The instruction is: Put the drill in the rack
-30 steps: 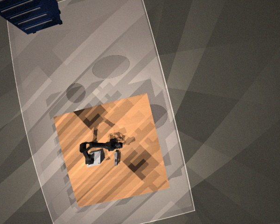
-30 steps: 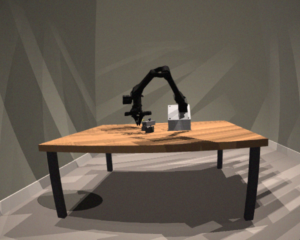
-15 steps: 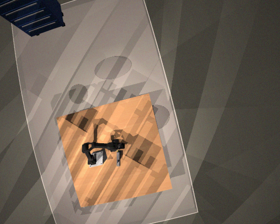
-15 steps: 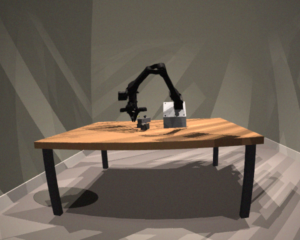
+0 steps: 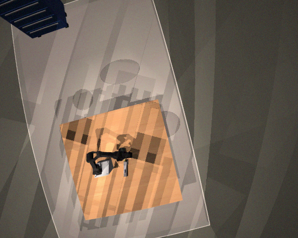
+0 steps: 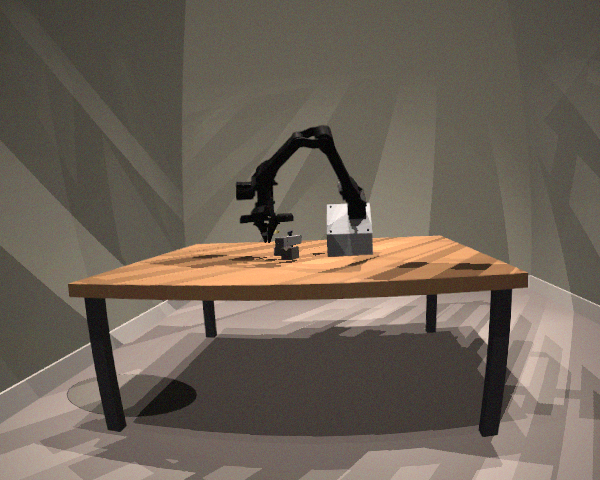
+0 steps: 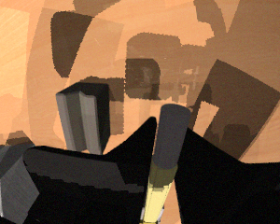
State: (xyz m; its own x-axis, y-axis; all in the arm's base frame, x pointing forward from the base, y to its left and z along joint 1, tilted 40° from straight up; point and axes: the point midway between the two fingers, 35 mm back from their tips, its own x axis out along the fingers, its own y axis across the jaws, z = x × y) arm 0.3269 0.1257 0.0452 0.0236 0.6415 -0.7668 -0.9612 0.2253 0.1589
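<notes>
Yellow-and-grey drill [image 5: 125,160] [image 6: 277,231] [image 7: 170,149], one: lay at the claw [image 5: 122,154] [image 6: 267,240] [image 7: 161,123], long axis running lengthwise between the fingertips in the wrist view. Claw: nearly closed, apparently gripping the drill.

No text, label, brand, number or sign can be read in any of the views.
</notes>
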